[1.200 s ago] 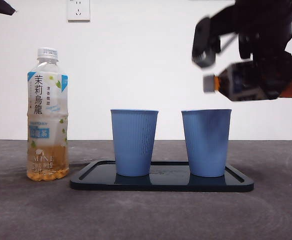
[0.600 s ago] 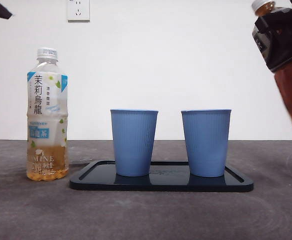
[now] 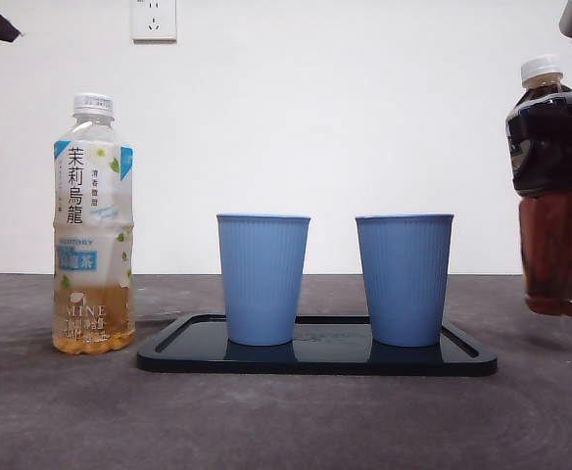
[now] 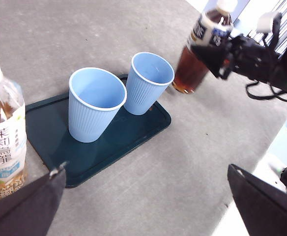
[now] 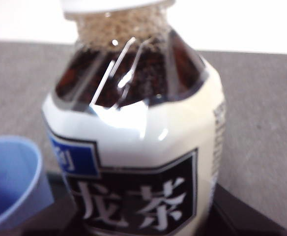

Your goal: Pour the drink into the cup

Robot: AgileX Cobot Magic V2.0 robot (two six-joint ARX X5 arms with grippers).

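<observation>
Your right gripper's (image 4: 217,54) jaws clamp the dark tea bottle (image 3: 556,196) upright, right of 2 blue cups (image 3: 262,279); left gripper's (image 4: 148,196) jaws spread wide

White wall (image 3: 364,117) w/ outlet (image 3: 154,19); grey tabletop (image 3: 286,421).

Ribbed matt blue cups (image 3: 262,279), glossy dark plastic tray (image 3: 315,358), clear plastic btls (image 3: 555,186), rough grey tabletop (image 3: 286,421)
</observation>
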